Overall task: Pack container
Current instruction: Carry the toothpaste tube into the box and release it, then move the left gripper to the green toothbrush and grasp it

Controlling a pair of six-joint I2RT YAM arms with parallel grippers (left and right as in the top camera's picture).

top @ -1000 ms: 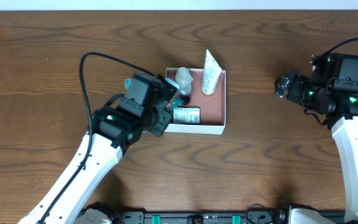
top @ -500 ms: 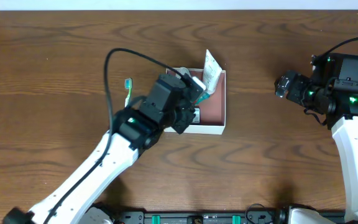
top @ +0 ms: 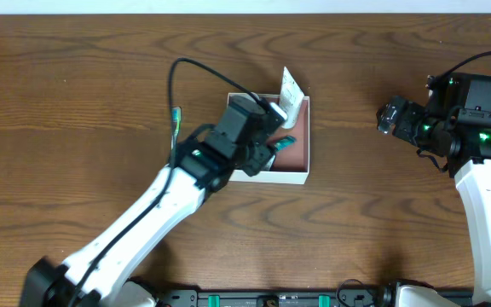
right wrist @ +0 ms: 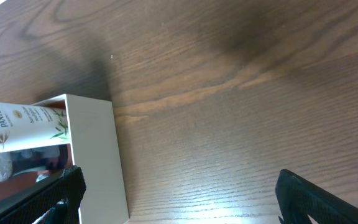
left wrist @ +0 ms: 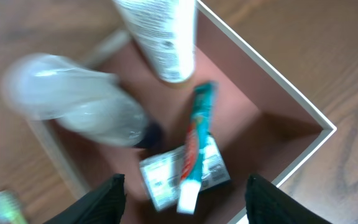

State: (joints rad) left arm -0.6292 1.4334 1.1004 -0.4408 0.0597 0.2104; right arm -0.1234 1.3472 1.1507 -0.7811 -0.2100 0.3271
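- On the left, a green toothbrush is lying on the table, just outside the container. I judge it to be the next thing to pack.
- The left arm is stretching diagonally up from the near edge, and its wrist is leaning in over the container's left half.
- The left gripper is hanging with its fingers spread wide and nothing between them. A teal toothpaste tube is lying below it, partly across a small printed packet.
- The container is sitting at the middle of the table, towards the far side. A white tube is leaning on its far wall, and a clear bottle is sitting in its left part.
- To finish this placing well, I'd say the gripper should rise straight up with its fingers kept wide. That way it avoids the bottle, the leaning tube and the thin near wall.
- Well to the right, the right arm is bending in from the edge. The right gripper is gaping over bare wood with nothing in it, pointing towards the container's right wall.
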